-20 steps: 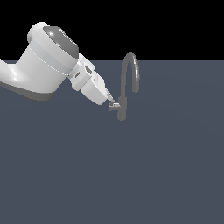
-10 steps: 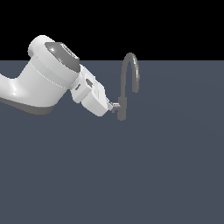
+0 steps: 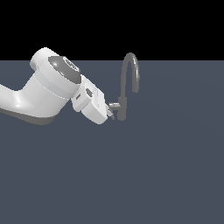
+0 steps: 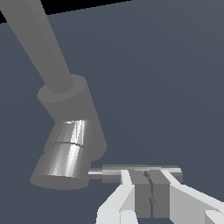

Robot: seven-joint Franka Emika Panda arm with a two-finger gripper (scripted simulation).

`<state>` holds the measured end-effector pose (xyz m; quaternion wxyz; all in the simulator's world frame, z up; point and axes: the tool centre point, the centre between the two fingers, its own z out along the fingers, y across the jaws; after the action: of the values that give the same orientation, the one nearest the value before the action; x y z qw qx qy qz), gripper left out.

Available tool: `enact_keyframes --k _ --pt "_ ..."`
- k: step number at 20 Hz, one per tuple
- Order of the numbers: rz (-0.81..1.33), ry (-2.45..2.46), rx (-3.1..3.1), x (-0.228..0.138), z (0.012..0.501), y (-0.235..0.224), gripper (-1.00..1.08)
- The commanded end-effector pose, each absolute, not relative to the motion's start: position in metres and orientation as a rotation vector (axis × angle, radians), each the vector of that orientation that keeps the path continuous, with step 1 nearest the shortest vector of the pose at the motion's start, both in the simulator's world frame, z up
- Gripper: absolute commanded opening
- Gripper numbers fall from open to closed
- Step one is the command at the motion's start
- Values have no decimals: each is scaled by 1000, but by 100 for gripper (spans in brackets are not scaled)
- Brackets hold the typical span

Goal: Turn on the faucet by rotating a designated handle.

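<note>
1. Nearest, the gripper point(image 4: 146, 192) has its white fingers point(image 4: 118, 199) pressed together against the handle point(image 4: 142, 171), a thin grey bar on a short horizontal stub.
2. Just beyond, the faucet point(image 3: 121, 107) stands on the dark worktop point(image 3: 153, 166), a short, grey upright cylinder.
3. Farther up, its arched gooseneck spout point(image 3: 131, 70) curves toward the exterior view's right.
</note>
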<state>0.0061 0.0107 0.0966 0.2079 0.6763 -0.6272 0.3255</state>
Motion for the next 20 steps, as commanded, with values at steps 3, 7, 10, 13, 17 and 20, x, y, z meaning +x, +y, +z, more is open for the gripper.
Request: enact_keyframes --k 3,7,10,13,17,20 --pt "877 -1740 1860 2 63 0 -100" --pt "931 -1746 1877 13 82 12 -100" --pt "920 -1745 1873 18 72 11 -100" --pt "910 -1744 1870 24 62 10 -100" --pt "897 -1743 1865 31 49 8 -100" --pt "887 -1742 1862 37 39 7 -100"
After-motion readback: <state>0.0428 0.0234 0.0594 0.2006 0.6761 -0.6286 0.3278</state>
